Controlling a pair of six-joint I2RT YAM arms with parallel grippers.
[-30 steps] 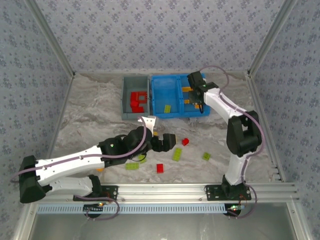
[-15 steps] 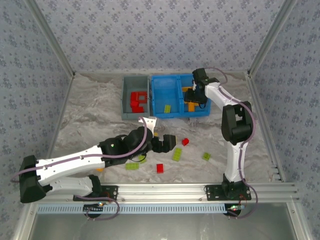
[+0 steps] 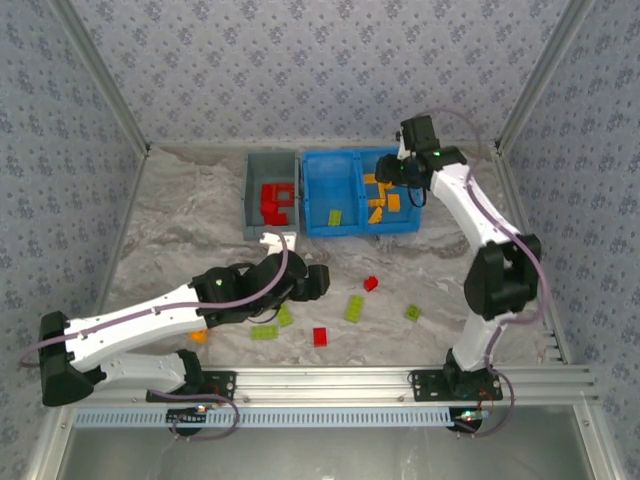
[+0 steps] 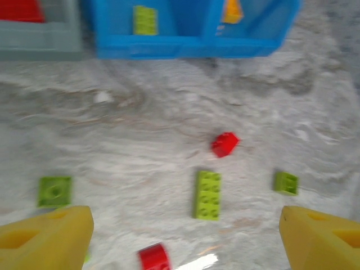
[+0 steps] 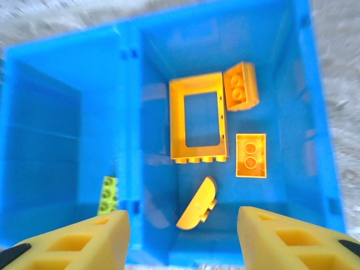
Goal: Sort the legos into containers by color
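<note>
My left gripper point(image 3: 318, 282) hangs open and empty high over the table, its yellow fingertips point(image 4: 50, 236) wide apart. Ahead of it lie a long green lego point(image 4: 207, 194), a red lego point(image 4: 224, 144), a small green lego point(image 4: 286, 183) and another red lego point(image 4: 154, 257). My right gripper point(image 3: 405, 176) is open and empty above the right compartment of the blue containers point(image 3: 312, 190). In that compartment lie an orange frame piece point(image 5: 198, 118), two orange bricks point(image 5: 251, 155) and a half-round orange piece point(image 5: 197, 205). One green lego point(image 5: 108, 195) lies in the left compartment.
The grey container point(image 3: 252, 200) left of the blue pair holds red legos point(image 3: 275, 200). Loose green legos point(image 3: 264, 332) and an orange lego point(image 3: 198, 337) lie near my left arm. Patterned walls and metal rails point(image 3: 330, 380) bound the table.
My right gripper opened and drew back toward the far wall, leaving orange pieces uncovered in the right blue compartment. My left gripper shifted a little left and its jaws narrowed slightly.
</note>
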